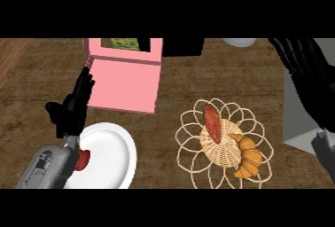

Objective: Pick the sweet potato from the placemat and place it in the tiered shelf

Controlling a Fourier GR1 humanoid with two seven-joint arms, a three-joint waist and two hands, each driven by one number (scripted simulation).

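The sweet potato (211,122), reddish and elongated, lies on the upper left part of a round woven placemat (196,150) at centre right. The pink tiered shelf (127,75) stands at the upper left of the counter. My right hand (302,66) is high at the right edge, fingers straight, apart from the sweet potato and to its upper right. Beside the shelf's left side my left hand (73,108) rests open with its fingers up. Neither hand holds anything.
A croissant (248,157) lies on the placemat just right of and below the sweet potato. A white plate (111,155) sits at the lower left, with a small red thing (83,159) at its left rim. A white object (239,42) and a dark block (183,46) stand at the back.
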